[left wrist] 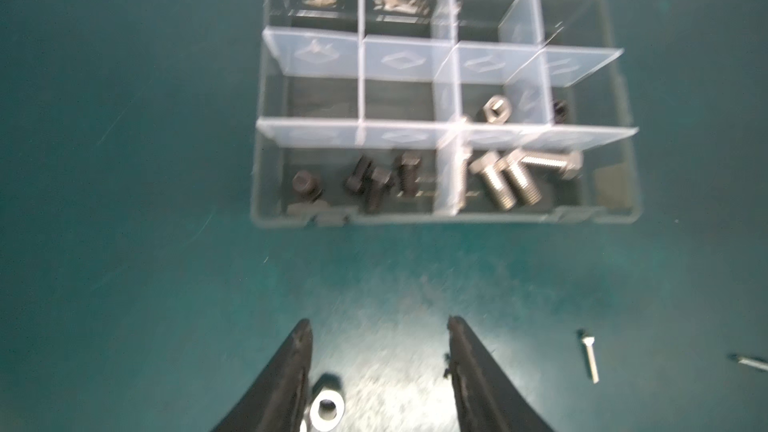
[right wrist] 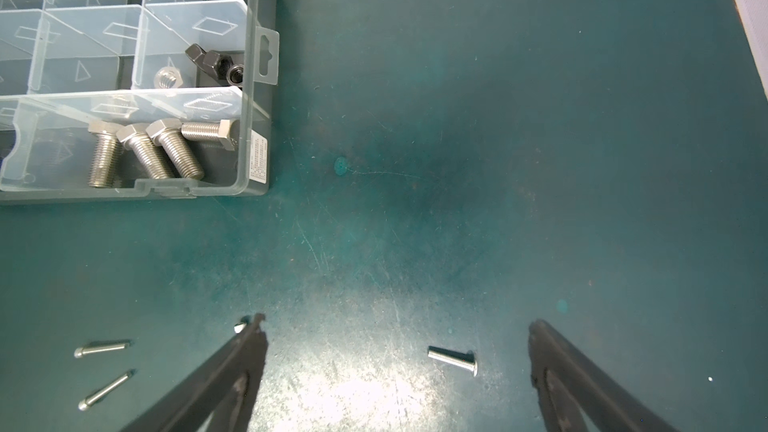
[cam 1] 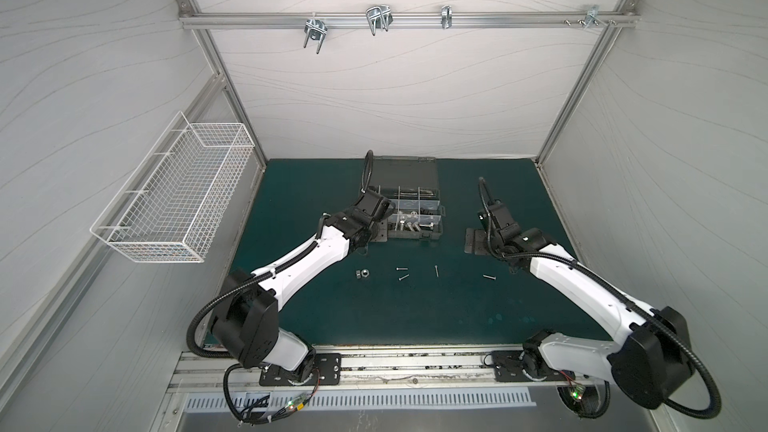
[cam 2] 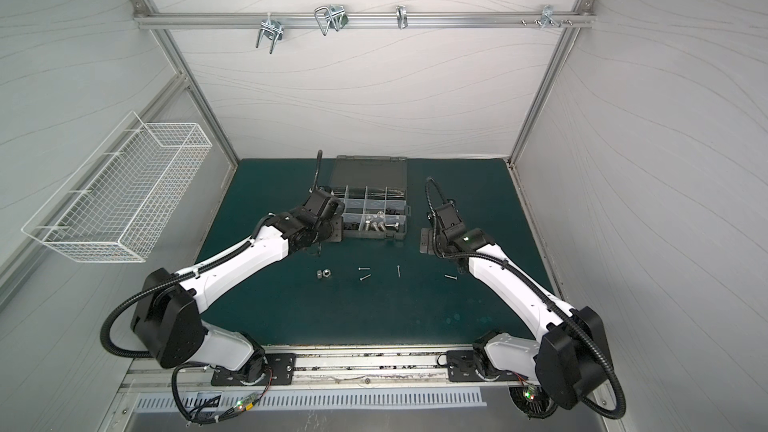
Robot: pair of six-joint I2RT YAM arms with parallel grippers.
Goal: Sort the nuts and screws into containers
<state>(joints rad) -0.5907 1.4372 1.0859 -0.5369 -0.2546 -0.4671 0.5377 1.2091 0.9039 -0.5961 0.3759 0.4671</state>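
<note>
Nearest to me, on the green mat [cam 1: 374,309], two silver nuts [cam 1: 367,272] and four thin screws [cam 1: 436,270] are lying in a loose row. Only the top views are showing them all together.

The left gripper [left wrist: 379,322] is reaching over the mat with its fingers spread, pinching nothing. Its blurry wrist view is showing one nut just beside a finger. The right gripper [right wrist: 397,322] is standing wide apart and holding nothing, with one screw lying on the mat between its fingers.

Further off, the grey case [cam 1: 409,238] is sitting open. The right wrist view is showing four silver bolts [right wrist: 145,151] in the front corner box. Behind them, a single nut [right wrist: 168,78] and some black nuts [right wrist: 216,64] are resting in two boxes side by side. Only the left wrist view is showing the black bolts [left wrist: 374,184] in the next front box.
</note>
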